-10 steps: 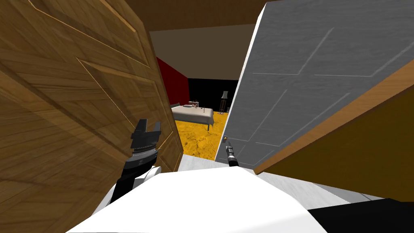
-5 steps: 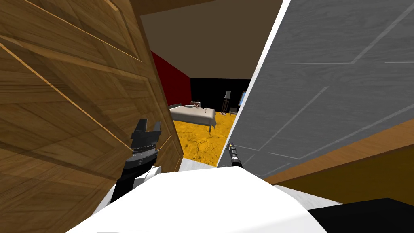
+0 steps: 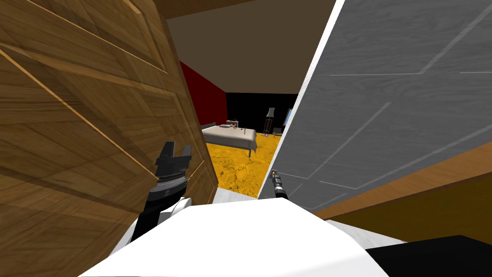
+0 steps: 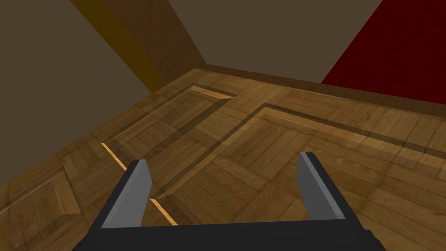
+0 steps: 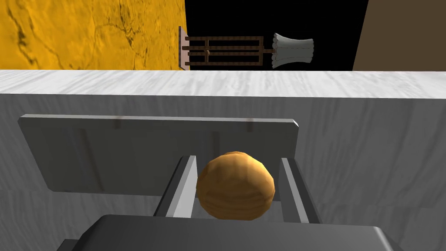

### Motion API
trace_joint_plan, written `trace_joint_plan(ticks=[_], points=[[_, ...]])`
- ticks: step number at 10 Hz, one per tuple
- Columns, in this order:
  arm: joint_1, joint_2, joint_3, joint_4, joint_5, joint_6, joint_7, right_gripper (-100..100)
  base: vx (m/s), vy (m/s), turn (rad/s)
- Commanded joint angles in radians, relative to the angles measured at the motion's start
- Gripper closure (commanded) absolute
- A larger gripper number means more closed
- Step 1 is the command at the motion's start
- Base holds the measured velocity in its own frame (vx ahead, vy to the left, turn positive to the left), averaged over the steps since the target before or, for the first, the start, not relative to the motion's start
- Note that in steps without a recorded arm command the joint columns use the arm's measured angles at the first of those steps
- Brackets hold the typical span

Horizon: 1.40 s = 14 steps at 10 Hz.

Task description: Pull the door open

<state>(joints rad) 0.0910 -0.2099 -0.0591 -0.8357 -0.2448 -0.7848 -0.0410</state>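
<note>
Right hand [image 5: 238, 160] clamps round wooden knob [image 5: 235, 187]; grey grained door [image 5: 370, 144].

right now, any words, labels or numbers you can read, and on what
None can be read.
The grey door, its grey backplate and the round brown knob in the right gripper bear no writing; the wooden door is plain too.
Faint marks on the left wrist's grey ring are too small to read.

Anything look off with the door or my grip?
Nothing stands out. The right hand is shut squarely on the brown knob, fingers on either side, and the grey door stands ajar. The left hand is open beside the wooden door. The slant is the camera's.
</note>
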Motion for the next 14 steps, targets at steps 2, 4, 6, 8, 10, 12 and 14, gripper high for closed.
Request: trace_joint_plan(ticks=[2,4,6,8,10,12,14], points=[[-0.002,-0.002,-0.002,-0.002,-0.001,-0.001,-0.001,100,0.0,0.0,0.0],[0.009,-0.016,0.015,-0.001,0.005,-0.009,-0.021,100,-0.149,-0.043,0.128],[0.017,-0.033,0.03,-0.003,0.011,-0.018,-0.043,100,-0.177,-0.012,0.104],[0.027,-0.052,0.047,-0.004,0.017,-0.028,-0.067,100,-0.189,-0.004,0.108],[0.036,-0.07,0.063,-0.005,0.023,-0.037,-0.089,100,-0.231,-0.009,0.112],[0.046,-0.089,0.079,-0.007,0.029,-0.047,-0.112,100,-0.212,-0.031,0.118],[0.061,-0.094,0.092,-0.01,0.033,-0.055,-0.121,100,-0.109,-0.002,0.063]])
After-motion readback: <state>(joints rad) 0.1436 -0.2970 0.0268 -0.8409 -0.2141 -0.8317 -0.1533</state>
